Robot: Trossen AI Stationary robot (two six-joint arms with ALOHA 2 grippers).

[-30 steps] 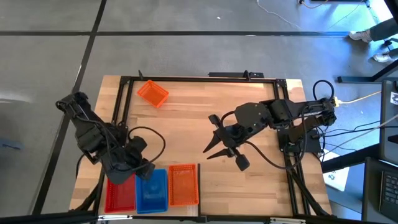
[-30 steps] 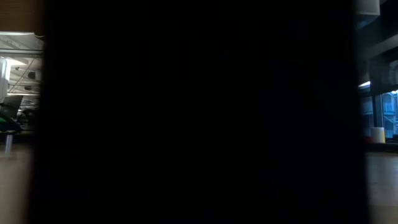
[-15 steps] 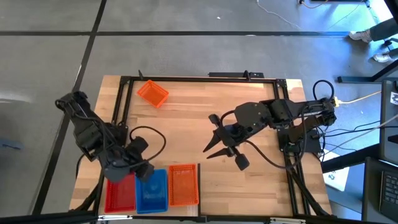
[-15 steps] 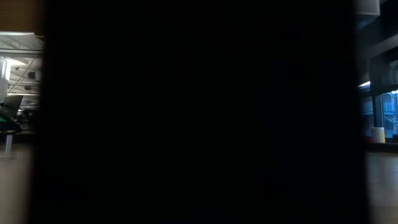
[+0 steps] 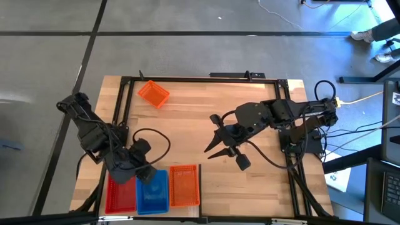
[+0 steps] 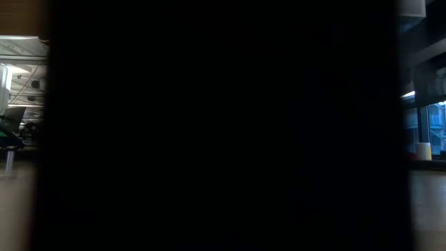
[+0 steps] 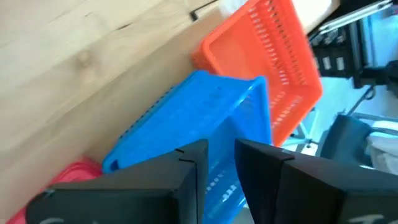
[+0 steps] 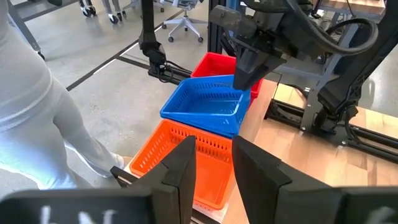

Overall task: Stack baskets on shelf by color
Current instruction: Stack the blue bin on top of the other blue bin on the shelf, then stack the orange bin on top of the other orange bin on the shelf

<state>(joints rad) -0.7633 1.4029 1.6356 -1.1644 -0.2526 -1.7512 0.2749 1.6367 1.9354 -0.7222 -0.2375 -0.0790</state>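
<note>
Three baskets stand side by side at the table's near left: red [image 5: 120, 195], blue [image 5: 153, 192] and orange [image 5: 185, 186]. The shelf seems to be the pale strip [image 8: 246, 138] beside them. My left gripper [image 5: 141, 172] is part open over the blue basket [image 8: 205, 106], which sits tilted above its neighbours. Another orange basket [image 5: 153, 94] lies alone on its bottom at the table's far left. My right gripper [image 5: 216, 139] hangs open over the table's middle, with nothing between its fingers. The low view is blocked dark. My left gripper hangs empty by the blue basket's far end [image 7: 221, 177]. The fingers are apart above the basket, with no wall between them. The fingers slant down from above. The basket is tilted.
A black frame [image 5: 187, 79] runs around the tabletop. Bare wood lies between the lone orange basket and the row of three. Cables trail from both arms. A person in grey stands off the table's near-left side [image 8: 31, 99].
</note>
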